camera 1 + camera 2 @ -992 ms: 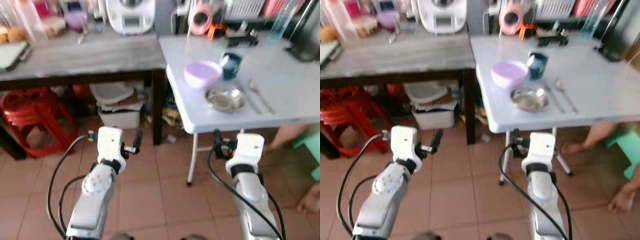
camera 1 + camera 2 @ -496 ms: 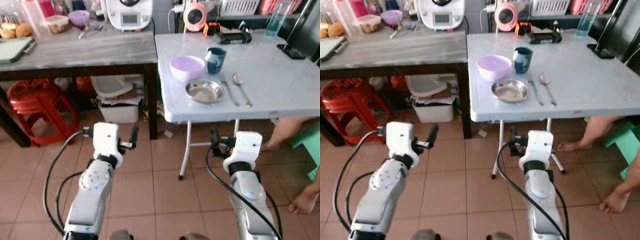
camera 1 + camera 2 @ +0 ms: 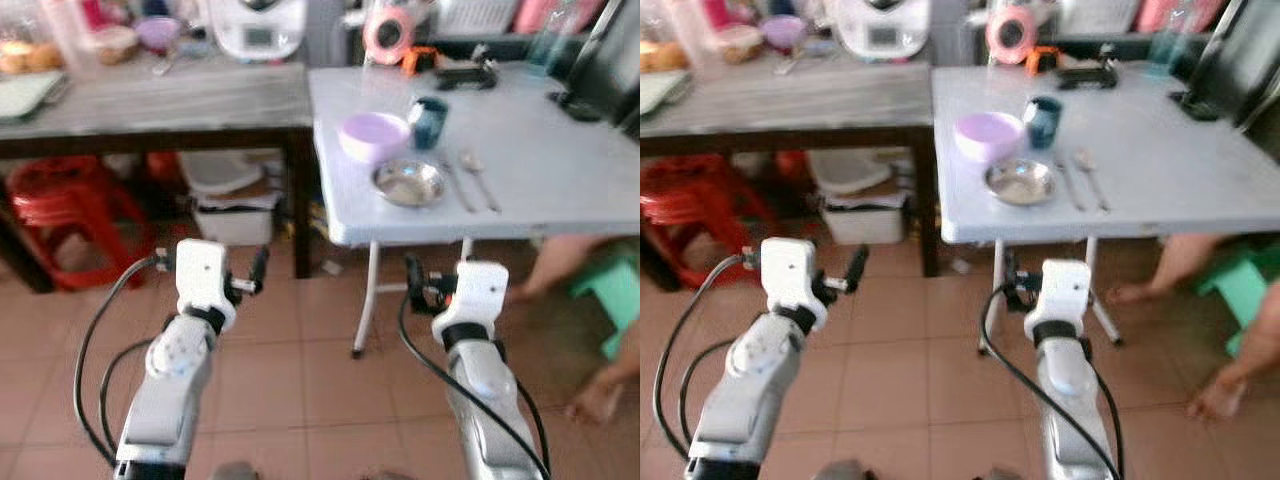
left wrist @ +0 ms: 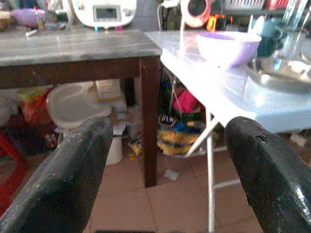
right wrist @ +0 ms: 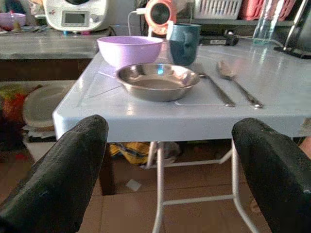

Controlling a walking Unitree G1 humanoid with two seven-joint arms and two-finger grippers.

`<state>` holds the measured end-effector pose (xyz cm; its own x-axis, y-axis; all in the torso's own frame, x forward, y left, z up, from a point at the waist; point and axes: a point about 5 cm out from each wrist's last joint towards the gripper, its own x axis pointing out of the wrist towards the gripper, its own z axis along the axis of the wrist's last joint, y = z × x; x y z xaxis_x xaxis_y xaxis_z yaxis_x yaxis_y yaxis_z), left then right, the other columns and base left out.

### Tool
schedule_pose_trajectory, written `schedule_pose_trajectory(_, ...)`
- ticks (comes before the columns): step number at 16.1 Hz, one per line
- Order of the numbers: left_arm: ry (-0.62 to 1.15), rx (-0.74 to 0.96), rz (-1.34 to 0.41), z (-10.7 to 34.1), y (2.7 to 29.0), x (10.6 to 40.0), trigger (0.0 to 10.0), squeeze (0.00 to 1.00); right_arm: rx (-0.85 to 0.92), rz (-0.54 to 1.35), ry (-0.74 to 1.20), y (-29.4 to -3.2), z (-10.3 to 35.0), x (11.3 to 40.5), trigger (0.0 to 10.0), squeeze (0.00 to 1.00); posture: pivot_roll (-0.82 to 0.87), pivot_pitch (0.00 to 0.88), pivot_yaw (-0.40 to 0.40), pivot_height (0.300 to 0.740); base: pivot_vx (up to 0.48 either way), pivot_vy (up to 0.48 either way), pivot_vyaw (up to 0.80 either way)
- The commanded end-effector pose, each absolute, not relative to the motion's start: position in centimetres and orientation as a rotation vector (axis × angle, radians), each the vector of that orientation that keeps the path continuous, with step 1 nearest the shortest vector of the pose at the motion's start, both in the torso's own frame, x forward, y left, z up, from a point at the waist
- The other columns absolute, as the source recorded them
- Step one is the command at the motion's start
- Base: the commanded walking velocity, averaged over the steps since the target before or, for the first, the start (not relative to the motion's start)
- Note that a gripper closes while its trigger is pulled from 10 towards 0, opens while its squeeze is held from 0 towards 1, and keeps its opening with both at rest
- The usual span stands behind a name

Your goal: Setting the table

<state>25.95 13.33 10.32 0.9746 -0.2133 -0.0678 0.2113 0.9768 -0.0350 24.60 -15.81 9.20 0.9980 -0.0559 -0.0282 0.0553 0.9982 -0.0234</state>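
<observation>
A white folding table (image 3: 560, 160) stands ahead to the right. On its near left part are a purple bowl (image 3: 372, 135), a dark blue mug (image 3: 430, 120), a shallow steel dish (image 3: 408, 183), and a fork (image 3: 458, 180) beside a spoon (image 3: 478, 177). My left gripper (image 4: 170, 145) is open over the tiled floor, short of the table's corner. My right gripper (image 5: 170, 141) is open too, low in front of the table's edge and facing the steel dish (image 5: 158, 80). Neither holds anything.
A grey-topped dark table (image 3: 180, 95) adjoins on the left, with a white appliance (image 3: 255, 25) on it. Red stools (image 3: 65, 200) and white bins (image 3: 235, 215) sit underneath. A person's leg (image 3: 560, 265) and foot (image 3: 600, 395) are at the right by a green stool (image 3: 620, 310).
The whole picture has shifted and blurred as the camera moved; the table appears a little farther than one second ago. Both arms have shifted and turned, grippers open and empty.
</observation>
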Motion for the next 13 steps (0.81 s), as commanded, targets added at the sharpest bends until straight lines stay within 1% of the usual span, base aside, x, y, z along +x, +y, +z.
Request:
schedule_pose_trajectory(1,0.06,-0.038,-0.228,10.61,13.09,25.97,10.0,0.0,-0.021,-0.069,0.017,-15.98,9.57,24.74,10.0,0.0,0.01,0.0,0.016,0.74,0.356,0.0,0.0)
schedule_pose_trajectory(7,0.056,-0.04,-0.237,10.62,12.96,26.06,10.0,0.0,-0.021,-0.076,0.019,-16.09,9.52,24.87,10.0,0.0,0.0,0.0,0.013,0.74,0.355,0.0,0.0)
schedule_pose_trajectory(8,0.054,-0.044,-0.238,10.62,12.93,26.11,10.0,0.0,-0.044,-0.062,0.011,-15.94,9.64,24.95,10.0,0.0,0.0,0.0,0.013,0.74,0.296,0.0,0.0)
schedule_pose_trajectory(13,0.048,-0.048,-0.248,10.74,12.84,26.24,10.0,0.0,-0.045,-0.058,0.009,-15.88,9.65,25.16,10.0,0.0,0.0,0.0,0.013,0.74,0.311,0.0,0.0)
